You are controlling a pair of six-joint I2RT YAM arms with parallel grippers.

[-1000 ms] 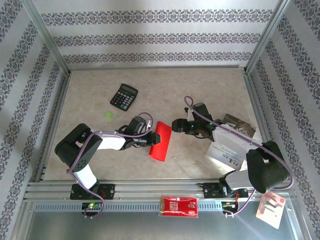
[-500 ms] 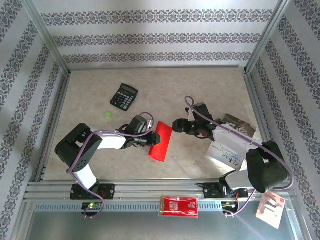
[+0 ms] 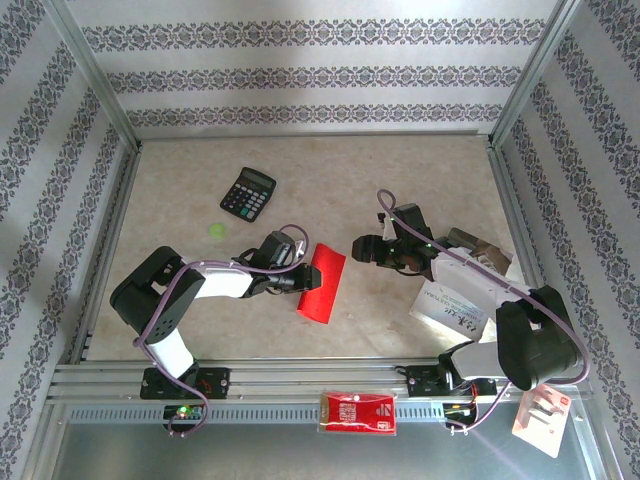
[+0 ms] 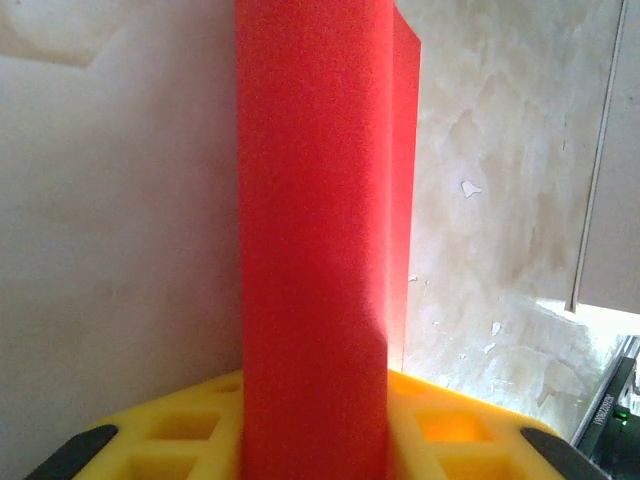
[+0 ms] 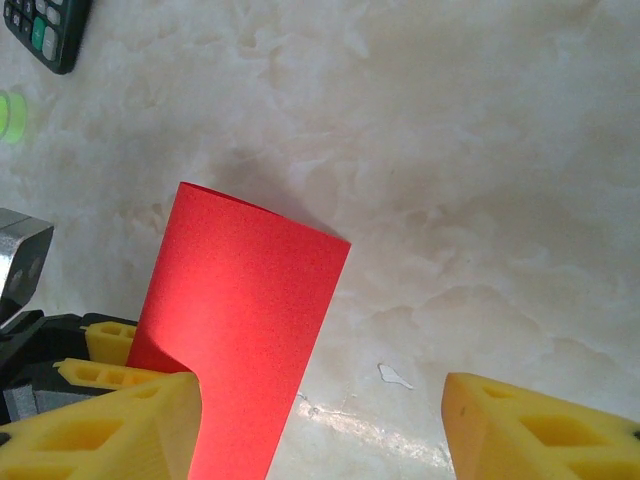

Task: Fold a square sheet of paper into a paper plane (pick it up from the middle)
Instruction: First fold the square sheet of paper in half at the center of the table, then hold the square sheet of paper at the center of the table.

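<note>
**Left tool has the folded red sheet, right tool stands open beside it**

From the overhead camera I see the sheet of paper a little near of the middle of the surface, between my two arms. It is no longer a flat square. It reads as a long red rectangle folded along one long edge, running from far right to near left.

My left tool meets the sheet at its left long side. On the left wrist camera the red strip rises straight up out of the gap between the yellow fingers, so I read this tool as nearly closed and clamped on the paper. The right wrist camera shows a soft shadow on the surface beyond the sheet's far end, but I cannot tell how much of the paper is off the surface.

My right tool sits just beside the sheet's far right corner without touching it. Its yellow fingers are spread wide with nothing gripped between them.

A black calculator lies well apart at the far left, with a small green dot near it. A printed booklet lies under the right arm.
</note>
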